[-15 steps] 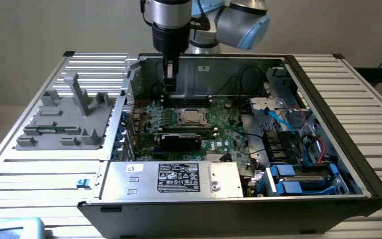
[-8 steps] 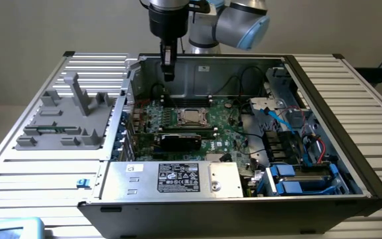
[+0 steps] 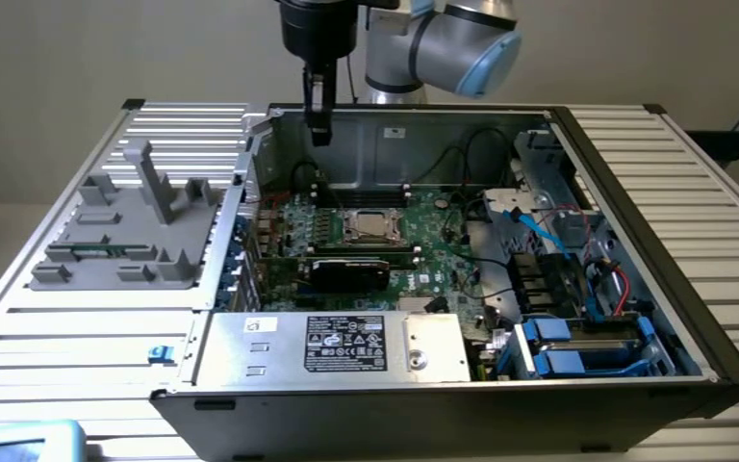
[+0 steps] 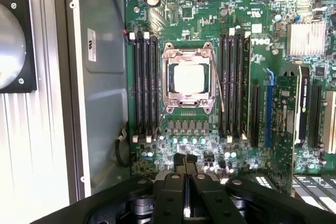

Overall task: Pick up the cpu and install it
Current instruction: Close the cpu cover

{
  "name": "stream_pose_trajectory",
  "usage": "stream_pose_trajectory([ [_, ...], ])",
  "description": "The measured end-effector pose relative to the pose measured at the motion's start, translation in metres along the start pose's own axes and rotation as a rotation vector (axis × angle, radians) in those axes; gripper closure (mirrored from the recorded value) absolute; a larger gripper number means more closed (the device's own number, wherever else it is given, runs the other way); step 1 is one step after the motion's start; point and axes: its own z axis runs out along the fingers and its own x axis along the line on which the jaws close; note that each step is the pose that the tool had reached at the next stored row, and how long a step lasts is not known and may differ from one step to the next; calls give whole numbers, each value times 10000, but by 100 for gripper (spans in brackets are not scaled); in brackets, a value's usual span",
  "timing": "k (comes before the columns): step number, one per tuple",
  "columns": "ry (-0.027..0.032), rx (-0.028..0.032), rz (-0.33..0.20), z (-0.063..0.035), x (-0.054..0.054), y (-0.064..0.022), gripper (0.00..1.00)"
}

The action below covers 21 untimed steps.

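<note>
End effector [image 3: 320, 136] with fingers together, gripping nothing, suspended over rear of open computer case [image 3: 472, 130], cpu [image 4: 189, 77] lying in metal socket frame on green motherboard [image 4: 210, 14], flanked by memory slots [image 4: 144, 82].

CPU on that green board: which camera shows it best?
The wrist view: the cpu sits square to the camera, bright inside its metal socket frame. The exterior view shows the cpu small and slanted.

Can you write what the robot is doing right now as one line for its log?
gripper: shut, empty, above open computer case | cpu: in motherboard socket | contact: none
</note>
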Motion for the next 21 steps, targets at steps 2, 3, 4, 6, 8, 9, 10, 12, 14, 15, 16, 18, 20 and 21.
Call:
stream_pose_trajectory([
  [2, -1, 0, 1, 3, 42, -3, 89],
  [3, 0, -1, 1, 5, 57, -4, 89],
  [4, 0, 0, 2, 5, 58, -4, 89],
  [6, 0, 3, 1, 5, 58, -4, 89],
  [8, 0, 7, 3, 5, 58, -4, 89],
  [9, 0, 9, 2, 5, 58, -4, 89],
  [10, 0, 10, 2, 5, 58, -4, 89],
  [12, 0, 13, 3, 5, 58, -4, 89],
  [14, 0, 16, 2, 5, 58, -3, 89],
  [15, 0, 17, 3, 5, 58, -4, 89],
  [16, 0, 18, 3, 5, 58, -4, 89],
  [18, 0, 20, 3, 5, 58, -4, 89],
  [20, 6, 7, 189, 6, 58, -3, 89],
  [21, 14, -8, 372, 9, 58, -2, 89],
])
